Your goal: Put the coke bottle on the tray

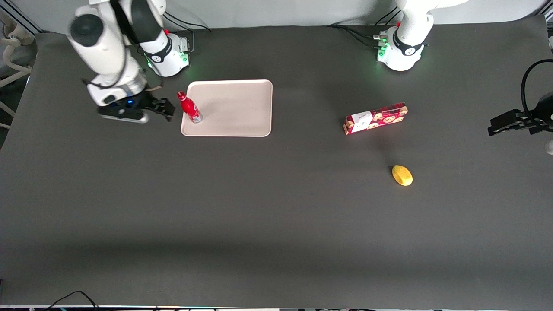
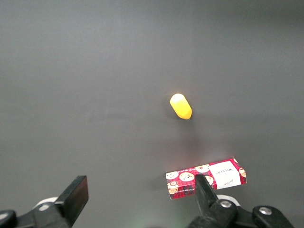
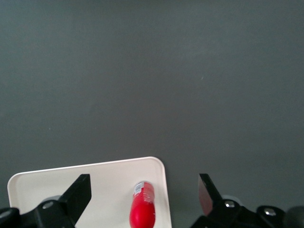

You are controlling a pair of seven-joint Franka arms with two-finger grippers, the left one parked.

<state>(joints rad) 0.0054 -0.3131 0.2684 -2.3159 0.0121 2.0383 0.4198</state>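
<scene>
Spread wide, the gripper (image 1: pixel 169 109) is moving fast high above the table, clear of the upright coke bottle (image 1: pixel 189 107) on the tray (image 1: pixel 242 108); light, rigid, slippery, it probably grips best mid-body.

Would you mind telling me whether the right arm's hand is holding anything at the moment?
Nothing is held. The hand is open and well clear of the coke bottle, which stands free on the tray.

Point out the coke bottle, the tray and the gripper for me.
coke bottle (image 1: pixel 189 107), front view, red body.
tray (image 1: pixel 242 108), front view, bare floor.
gripper (image 1: pixel 169 108), front view, between its open fingers, left of the bottle.
</scene>
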